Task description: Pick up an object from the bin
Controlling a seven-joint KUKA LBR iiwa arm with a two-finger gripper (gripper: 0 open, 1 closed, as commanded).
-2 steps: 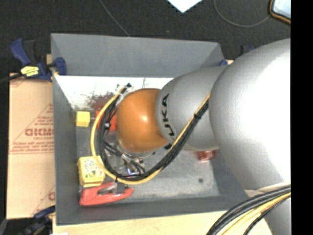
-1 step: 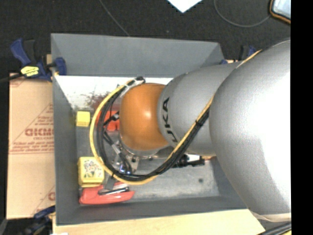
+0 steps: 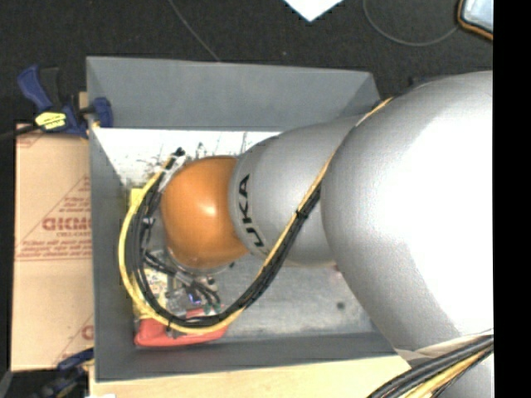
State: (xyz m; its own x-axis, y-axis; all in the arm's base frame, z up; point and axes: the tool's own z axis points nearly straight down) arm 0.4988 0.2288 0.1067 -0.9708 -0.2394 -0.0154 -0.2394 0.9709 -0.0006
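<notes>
Gripper (image 3: 187,292) seen low at left of bin (image 3: 104,247); red object (image 3: 153,333) just beside, toward lower-left corner, lengthwise along bottom wall; grip state cannot be told.

The arm (image 3: 348,197) covers most of the bin (image 3: 232,98) floor; a red thing (image 3: 151,333) (kind unclear) lies half under cables (image 3: 127,251).

The bin (image 3: 232,98) is entered from the right by the arm (image 3: 398,222), by which its right half is covered. The wrist cover (image 3: 199,214) is held over the left half of the floor. The cables (image 3: 130,239) are looped to the left of the cover and round its near side. A few small things (image 3: 195,298) are seen below the cover, inside the loop. One piece (image 3: 153,332) is laid in the near left corner, by the near wall, just beside the cables.
</notes>
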